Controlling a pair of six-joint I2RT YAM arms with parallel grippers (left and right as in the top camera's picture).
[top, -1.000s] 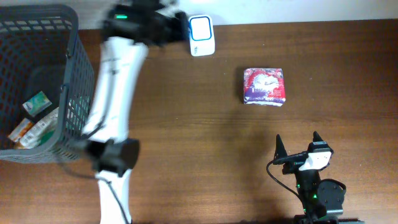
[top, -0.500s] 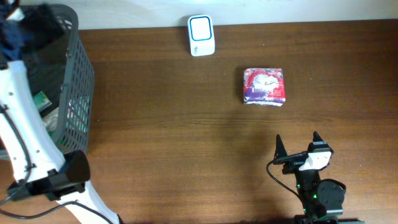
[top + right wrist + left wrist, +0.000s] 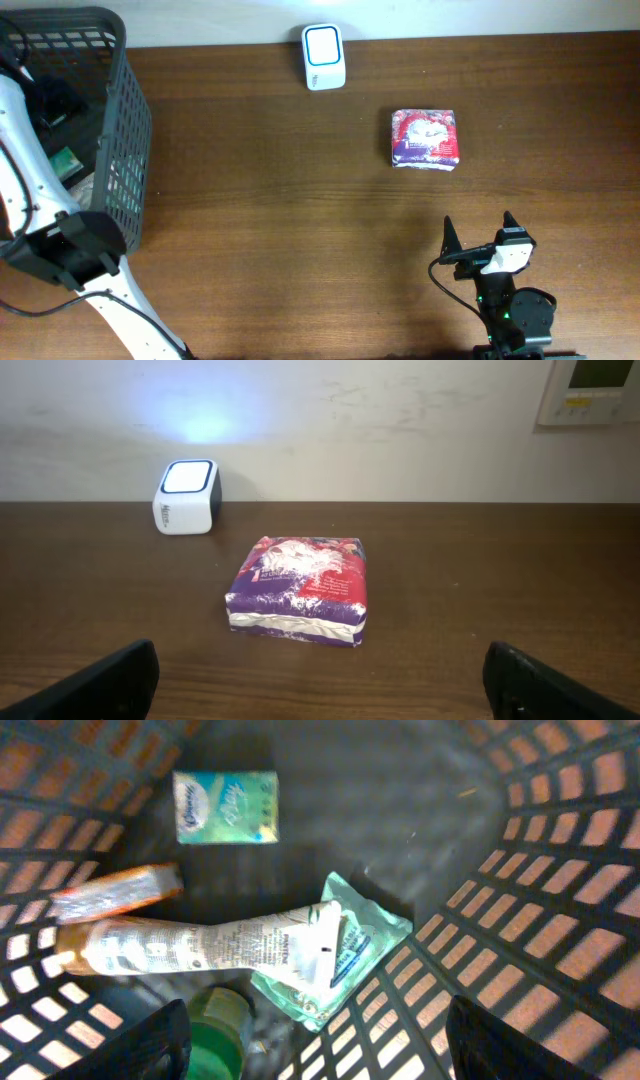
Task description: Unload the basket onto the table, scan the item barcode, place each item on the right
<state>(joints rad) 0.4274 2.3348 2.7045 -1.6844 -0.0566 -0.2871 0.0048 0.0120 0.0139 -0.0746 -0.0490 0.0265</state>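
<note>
Brown wood-grain table (image 3: 300, 220). At 12 o'clock, white box-shaped scanner (image 3: 324, 57) with a blue-lit face. Soft plastic packet (image 3: 426, 138): purple, red and white print. At 9 o'clock, dark grey plastic lattice basket (image 3: 128, 150) containing a teal-and-white tissue pack (image 3: 226, 807) and an orange wrapper (image 3: 118, 892).

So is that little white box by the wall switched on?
On, it seems: the white box glows on top and casts bluish light on the wall behind.

Print on scanner (image 3: 186, 497), green box (image 3: 226, 807): too blurred to read.
</note>
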